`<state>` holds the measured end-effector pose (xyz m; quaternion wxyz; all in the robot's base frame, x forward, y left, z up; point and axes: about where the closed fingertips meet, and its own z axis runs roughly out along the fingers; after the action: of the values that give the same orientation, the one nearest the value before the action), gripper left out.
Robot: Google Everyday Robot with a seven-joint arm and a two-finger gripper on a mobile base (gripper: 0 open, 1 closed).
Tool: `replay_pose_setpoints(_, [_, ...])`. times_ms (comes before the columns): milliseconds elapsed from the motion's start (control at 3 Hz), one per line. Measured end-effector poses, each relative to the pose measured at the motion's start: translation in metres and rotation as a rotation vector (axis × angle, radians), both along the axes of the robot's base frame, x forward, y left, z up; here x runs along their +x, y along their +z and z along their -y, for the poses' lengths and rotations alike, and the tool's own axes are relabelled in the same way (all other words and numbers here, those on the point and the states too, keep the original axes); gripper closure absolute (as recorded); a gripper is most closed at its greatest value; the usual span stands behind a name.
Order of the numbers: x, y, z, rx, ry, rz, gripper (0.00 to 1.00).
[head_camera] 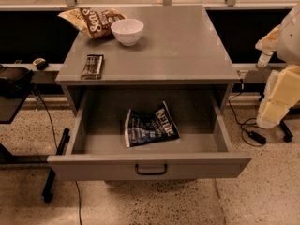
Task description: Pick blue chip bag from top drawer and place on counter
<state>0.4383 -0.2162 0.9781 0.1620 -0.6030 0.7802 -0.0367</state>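
The blue chip bag [151, 125] is a crumpled dark navy bag with white "Kettle" lettering. It lies inside the open top drawer [150, 165], near the middle of the drawer floor, leaning towards the back. The drawer is pulled fully out, with its dark curved handle [151, 169] at the front. The grey counter [183, 41] is the flat top of the cabinet above. My arm is folded at the right edge of the view. My gripper [265, 50] hangs there, right of the cabinet, well above counter height and far from the bag.
On the counter's back left stand a white bowl [127, 31] and a tan-and-brown chip bag [91, 20]. A small dark bar wrapper [92, 65] lies near the counter's left front edge. A black cart [14, 88] stands at the left. Cables [248, 125] run across the floor at the right.
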Motion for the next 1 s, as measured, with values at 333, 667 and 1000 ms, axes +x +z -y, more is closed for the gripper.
replay_pose_setpoints(333, [0.000,0.000,0.000,0.000,0.000,0.000,0.00])
replay_pose_setpoints(667, [0.025,-0.015,-0.032,0.029,0.067,0.039,0.00])
replay_pose_setpoints(1000, [0.066,-0.056,-0.108,0.034,0.238,0.095,0.00])
